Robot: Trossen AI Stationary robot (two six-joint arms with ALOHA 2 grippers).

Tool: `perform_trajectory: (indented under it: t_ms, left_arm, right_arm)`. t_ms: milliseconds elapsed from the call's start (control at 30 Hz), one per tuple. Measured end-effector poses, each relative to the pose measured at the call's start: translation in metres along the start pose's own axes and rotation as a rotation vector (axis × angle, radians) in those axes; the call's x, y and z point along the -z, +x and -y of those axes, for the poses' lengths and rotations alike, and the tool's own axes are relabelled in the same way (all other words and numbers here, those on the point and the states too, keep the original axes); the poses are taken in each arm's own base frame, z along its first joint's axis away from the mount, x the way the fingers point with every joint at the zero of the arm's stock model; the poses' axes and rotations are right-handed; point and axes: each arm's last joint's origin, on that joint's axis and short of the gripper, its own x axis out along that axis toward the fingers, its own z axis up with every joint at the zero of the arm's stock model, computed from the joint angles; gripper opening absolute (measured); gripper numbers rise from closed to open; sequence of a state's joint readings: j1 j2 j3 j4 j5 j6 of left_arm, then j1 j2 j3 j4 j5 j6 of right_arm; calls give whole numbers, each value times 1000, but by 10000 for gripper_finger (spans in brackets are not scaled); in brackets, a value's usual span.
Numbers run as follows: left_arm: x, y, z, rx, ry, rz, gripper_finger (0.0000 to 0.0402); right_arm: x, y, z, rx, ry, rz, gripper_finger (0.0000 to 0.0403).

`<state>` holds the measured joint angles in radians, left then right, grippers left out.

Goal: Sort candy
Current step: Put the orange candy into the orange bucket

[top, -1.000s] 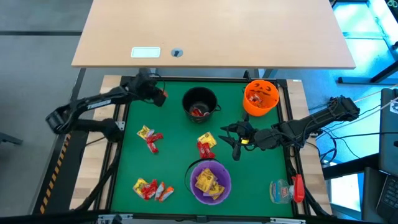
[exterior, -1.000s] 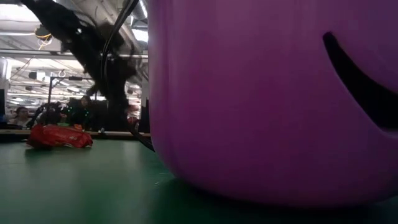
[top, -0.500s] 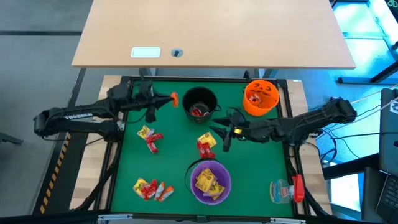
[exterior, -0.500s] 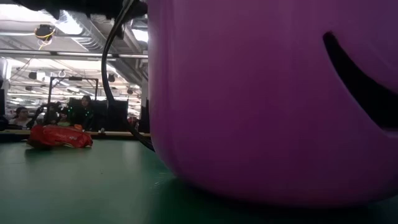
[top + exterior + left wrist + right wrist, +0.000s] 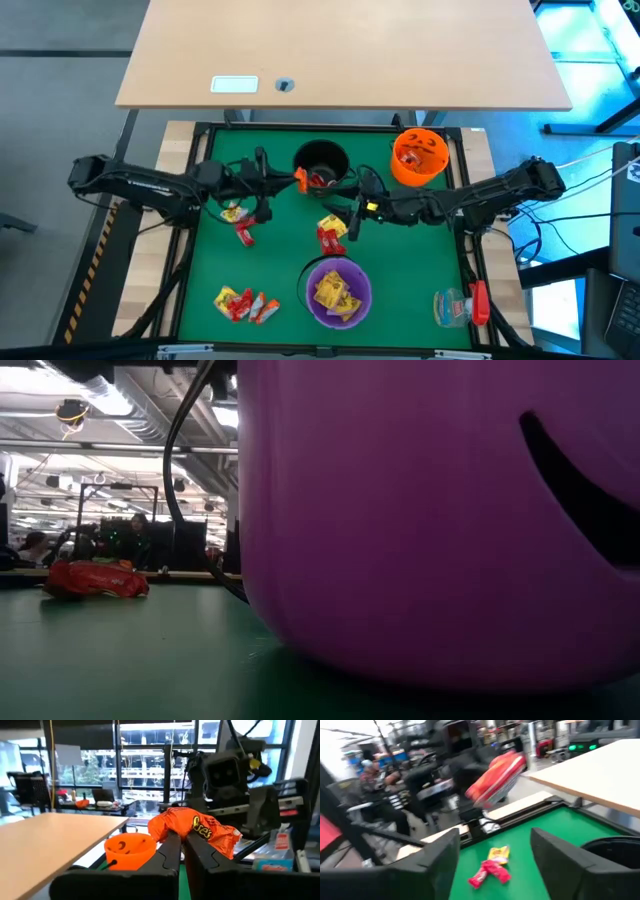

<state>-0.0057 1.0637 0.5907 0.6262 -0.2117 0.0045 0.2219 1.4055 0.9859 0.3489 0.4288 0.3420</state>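
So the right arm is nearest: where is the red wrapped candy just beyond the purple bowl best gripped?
Probably across its narrow middle, straight down from above: the shiny red wrapped candy lies flat on the green mat, and a yellow wrapped candy sits against its far end, crowding that side. The open right pincer hovers just beside it.

You can read 1 text only: part of the Reese's name in yellow letters on the orange candy wrapper [image 5: 192, 829] in the left wrist view. The small white label [image 5: 234, 85] on the wooden desk [image 5: 400, 50] is too small to read.
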Motion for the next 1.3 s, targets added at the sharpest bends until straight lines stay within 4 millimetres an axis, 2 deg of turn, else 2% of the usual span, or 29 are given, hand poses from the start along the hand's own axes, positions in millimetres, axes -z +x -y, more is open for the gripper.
perform_trajectory:
  t_ms: [167, 267, 433, 600, 767, 1300]
  left_arm:
    - [4, 19, 15, -35, 85, -29, 0]
    - [4, 33, 25, -24, 140, -42, 0]
    - [5, 56, 42, -37, 232, -65, 0]
    - [6, 67, 54, -22, 288, -81, 0]
    - [4, 66, 59, -21, 323, -84, 0]
    - [8, 63, 61, -39, 367, -139, 0]
  right_arm:
    - [-1, 0, 2, 52, 14, 19, 301]
    - [-2, 1, 4, 62, 21, 24, 323]
    - [-2, 1, 3, 49, 34, 23, 331]
    - [-1, 1, 3, 25, 31, 7, 320]
    - [5, 1, 5, 42, 2, -53, 278]
    - [9, 0, 5, 20, -52, -97, 47]
